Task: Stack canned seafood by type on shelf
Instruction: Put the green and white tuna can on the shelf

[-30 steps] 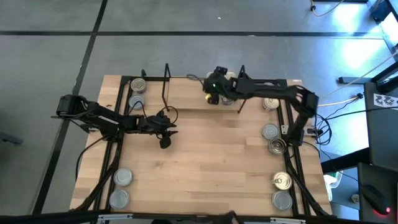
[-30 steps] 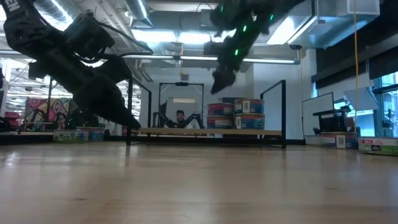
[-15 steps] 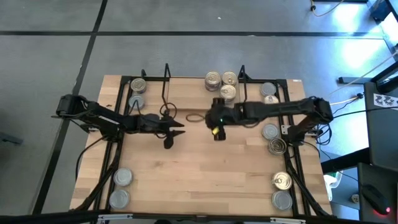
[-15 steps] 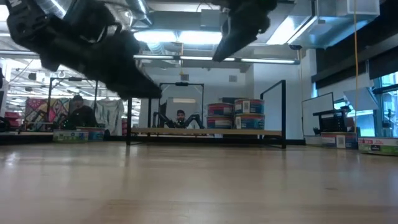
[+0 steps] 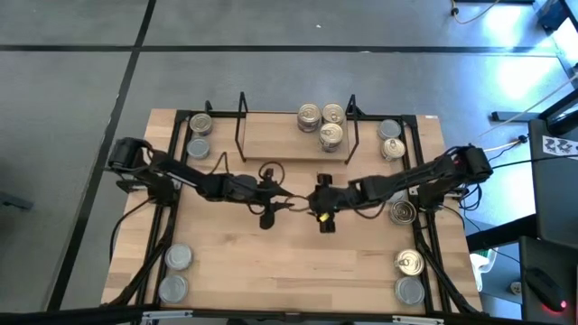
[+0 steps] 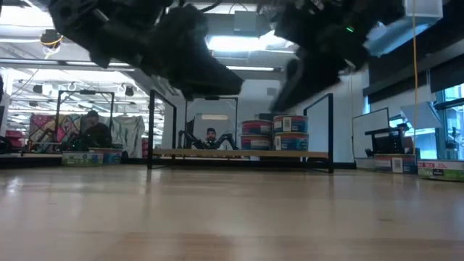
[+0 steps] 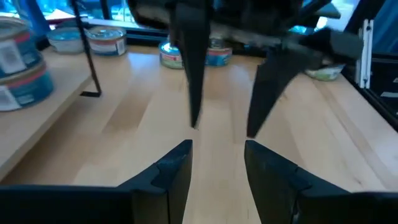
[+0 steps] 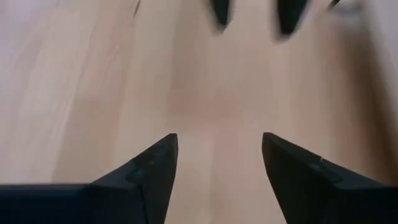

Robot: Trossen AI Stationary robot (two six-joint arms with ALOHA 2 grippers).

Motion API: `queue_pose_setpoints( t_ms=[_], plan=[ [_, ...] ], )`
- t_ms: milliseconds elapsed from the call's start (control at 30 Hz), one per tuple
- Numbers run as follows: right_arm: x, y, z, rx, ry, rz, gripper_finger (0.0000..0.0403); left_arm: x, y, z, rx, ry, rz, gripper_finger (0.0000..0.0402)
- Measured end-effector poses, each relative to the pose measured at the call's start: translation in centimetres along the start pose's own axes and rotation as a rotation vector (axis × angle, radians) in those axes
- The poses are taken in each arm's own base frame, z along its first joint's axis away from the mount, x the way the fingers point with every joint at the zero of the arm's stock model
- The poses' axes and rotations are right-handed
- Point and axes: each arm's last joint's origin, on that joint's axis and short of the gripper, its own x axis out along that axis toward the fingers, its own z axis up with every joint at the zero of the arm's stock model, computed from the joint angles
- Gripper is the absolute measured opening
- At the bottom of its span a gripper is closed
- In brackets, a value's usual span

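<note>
1. Pale wood of the table (image 5: 298,262) fills the gap between the two pincers, which face each other tip to tip over its middle, near one another and empty.
2. The left gripper (image 5: 287,200) has its fingers (image 7: 171,171) parted with bare board between them; the right gripper (image 5: 312,201) likewise stands open, holding nothing.
3. Beyond both pincers, the shelf (image 5: 293,137) carries cans (image 5: 323,122) clustered at its end on the right gripper's side, stacked two high side by side.
4. More tins flank the arms: two (image 5: 199,135) beside the shelf behind the left arm, several (image 5: 394,167) along the table edge behind the right arm, and pairs at both near corners (image 5: 175,271) (image 5: 410,275).
5. In the low view, people (image 6: 93,130) sit in the room behind.
</note>
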Motion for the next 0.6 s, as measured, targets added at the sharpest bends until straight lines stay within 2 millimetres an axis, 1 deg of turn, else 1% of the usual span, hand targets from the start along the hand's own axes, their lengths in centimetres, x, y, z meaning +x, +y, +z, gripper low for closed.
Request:
queue_pose_setpoints(
  t_ms=[100,233,333,433,600],
  plan=[
    [0.3,1.4,-1.6,0.033,0.04,0.021,0.023,1.6,-0.5,0.0,-0.002,0.015,-0.005,0.0145],
    [0.2,3.3,-3.1,0.046,0.063,0.007,0.023,4.0,-1.7,-0.2,0.011,0.035,-0.022,0.0145],
    [0.0,4.7,-3.4,0.035,0.012,0.001,0.023,5.8,-2.7,-0.2,0.024,0.035,-0.039,0.0145],
    [-0.2,5.6,-3.6,0.029,-0.012,-0.022,0.023,7.2,-3.5,-0.2,0.029,0.031,-0.053,0.0145],
    [-0.4,6.2,-2.7,0.048,-0.116,0.001,0.023,8.4,-4.2,-0.1,0.053,0.027,-0.064,0.0145]
  ],
)
